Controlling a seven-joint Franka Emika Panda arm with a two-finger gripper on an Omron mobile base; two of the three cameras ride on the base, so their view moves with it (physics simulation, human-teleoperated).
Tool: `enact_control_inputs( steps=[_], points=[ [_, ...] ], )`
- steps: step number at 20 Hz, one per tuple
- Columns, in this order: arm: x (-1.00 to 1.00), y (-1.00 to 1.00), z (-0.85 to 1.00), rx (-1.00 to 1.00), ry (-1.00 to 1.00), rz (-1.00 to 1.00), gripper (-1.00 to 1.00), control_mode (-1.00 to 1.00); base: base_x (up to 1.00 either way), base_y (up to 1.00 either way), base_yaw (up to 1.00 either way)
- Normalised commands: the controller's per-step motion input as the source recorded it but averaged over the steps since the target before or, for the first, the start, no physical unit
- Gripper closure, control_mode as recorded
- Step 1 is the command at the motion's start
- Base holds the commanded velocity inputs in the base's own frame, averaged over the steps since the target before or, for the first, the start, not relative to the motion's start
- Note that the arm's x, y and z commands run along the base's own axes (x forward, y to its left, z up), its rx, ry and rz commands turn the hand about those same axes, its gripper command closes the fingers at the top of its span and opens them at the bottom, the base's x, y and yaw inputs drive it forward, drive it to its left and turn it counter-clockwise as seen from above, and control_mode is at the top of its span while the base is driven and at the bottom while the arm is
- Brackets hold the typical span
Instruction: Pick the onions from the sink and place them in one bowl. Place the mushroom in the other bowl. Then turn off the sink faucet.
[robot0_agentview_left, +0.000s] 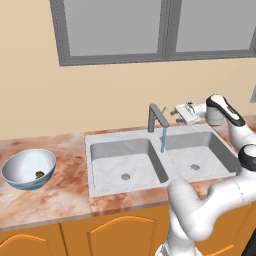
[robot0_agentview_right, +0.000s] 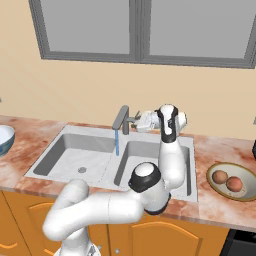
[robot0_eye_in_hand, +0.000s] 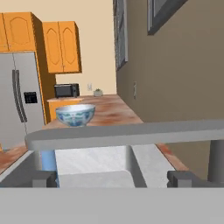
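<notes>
Gripper (robot0_agentview_left: 176, 111): sat at centre right of the left base view, turned sideways toward the faucet, just beside its lever; fingers spread apart, pinching nothing.
Faucet (robot0_agentview_left: 156, 117): stood upright behind the divider between the basins; its spout crossed the hand view as a grey bar.
Water stream (robot0_agentview_left: 163, 140): a thin blue stream fell from the spout tip.
Sink (robot0_agentview_left: 107, 172): both basins held no produce, mid-frame in the left base view.
Onions (robot0_agentview_right: 227, 180): two lay side by side in the tan bowl (robot0_agentview_right: 217, 189), lower right of the right base view.
Mushroom (robot0_agentview_left: 39, 174): lay inside the blue-and-white bowl (robot0_agentview_left: 22, 162), lower left on the marbled counter (robot0_agentview_left: 65, 190).
</notes>
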Motion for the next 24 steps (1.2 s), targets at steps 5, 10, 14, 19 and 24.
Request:
enact_control_inputs(
  steps=[5,10,14,19,24],
  points=[
    [0.32,-0.18,-0.06,0.0,-0.01,0.0,-1.0,-1.0,0.0,0.0,0.0],
    [0.25,-0.04,-0.05,0.0,0.0,0.0,-1.0,-1.0,0.0,0.0,0.0],
    [0.21,0.0,-0.07,0.0,0.0,-0.01,-1.0,-1.0,0.0,0.0,0.0],
    [0.12,0.0,-0.14,0.0,0.0,-0.07,-1.0,-1.0,0.0,0.0,0.0],
    [0.04,0.0,-0.17,0.0,0.0,-0.15,-1.0,-1.0,0.0,0.0,0.0]
  ],
)
